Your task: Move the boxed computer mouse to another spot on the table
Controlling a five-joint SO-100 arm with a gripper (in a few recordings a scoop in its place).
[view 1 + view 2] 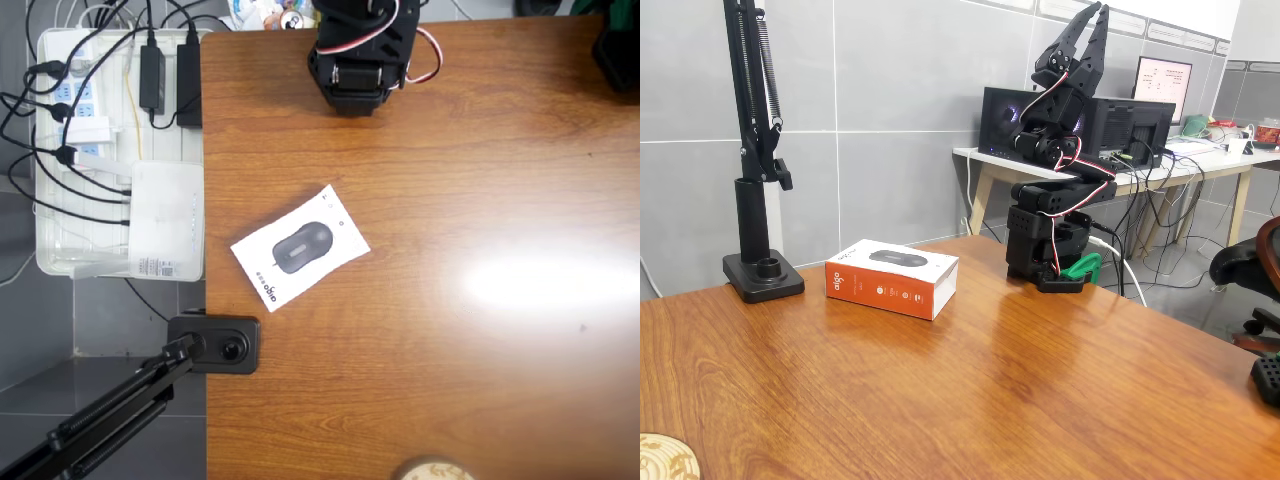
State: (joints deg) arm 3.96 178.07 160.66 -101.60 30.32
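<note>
Table (1040, 400) holds boxed computer mouse (892, 278); tool (1092, 18) raised, apart.

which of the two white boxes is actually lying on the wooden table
The flat white rectangular mouse box with an orange-red side lies on the reddish-brown table; the white router-like box sits in the cable tray beside it.

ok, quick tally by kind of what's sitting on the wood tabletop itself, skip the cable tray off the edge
Boxed computer mouse: 1
Robot arm, tool raised and pointing up, holding nothing: 1
Black stand base clamped at the table edge: 1
Round light-coloured disc, cut off at the picture's edge: 1
Total: 4
</note>
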